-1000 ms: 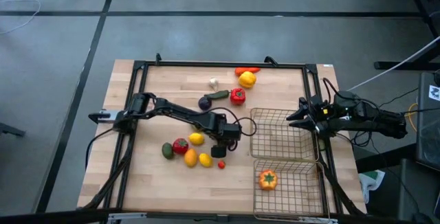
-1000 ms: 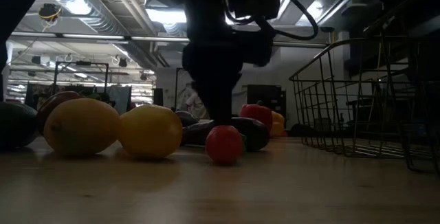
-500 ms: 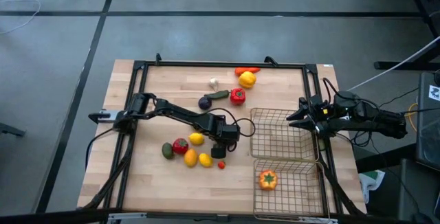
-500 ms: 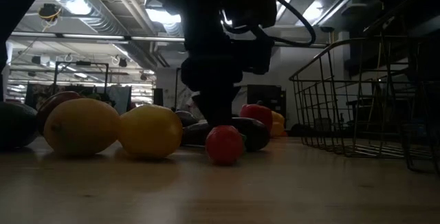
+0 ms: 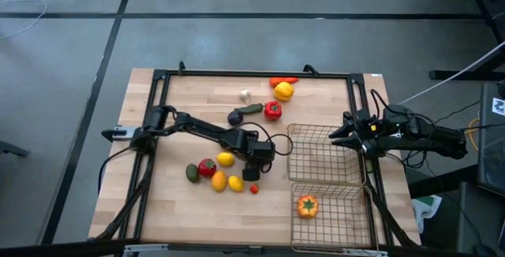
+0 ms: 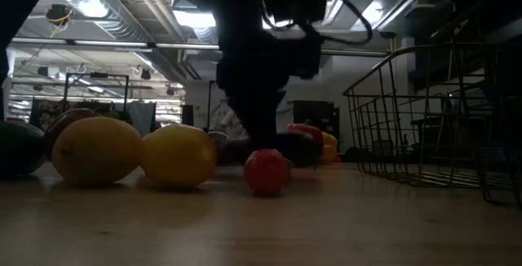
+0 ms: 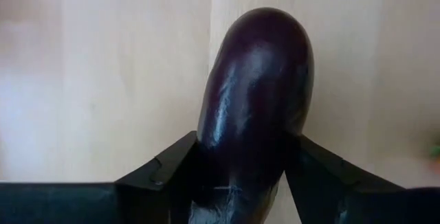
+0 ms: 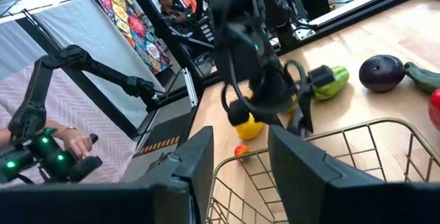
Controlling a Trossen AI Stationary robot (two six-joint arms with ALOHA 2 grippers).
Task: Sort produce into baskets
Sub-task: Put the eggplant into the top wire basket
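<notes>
My left gripper (image 5: 252, 172) stands at the table's middle, pointing steeply down, shut on a dark purple eggplant (image 7: 256, 80). Around it lie loose produce: a small red ball (image 6: 266, 170), two lemons (image 6: 177, 156) (image 6: 96, 149), a tomato (image 5: 207, 167) and an avocado (image 5: 192, 173). Two wire baskets stand at the right: the far one (image 5: 290, 150), and the near one (image 5: 359, 210), where an orange piece (image 5: 307, 206) rests on the mesh floor. My right gripper (image 5: 335, 135) waits mostly shut and level at the far basket's right rim. My left gripper pinches the eggplant's two long sides (image 7: 227, 148) between its two fingers (image 7: 172, 172), near one end. The fingers come from above, slanting down, and lie across the eggplant. Its free end sticks out past the fingertips. In the low view its underside sits just off the wood.
More produce lies at the far edge: a round purple piece (image 5: 235, 118), a green one (image 5: 251, 109), a red pepper (image 5: 272, 110), a yellow pepper (image 5: 283, 91) and garlic (image 5: 245, 94). A black frame (image 5: 252, 73) borders the table. A person's hand (image 8: 75, 145) shows in the room beyond.
The eggplant behind the small red ball lay flat on the wood a second ago. In the low view it now sits slightly higher under my left gripper.
</notes>
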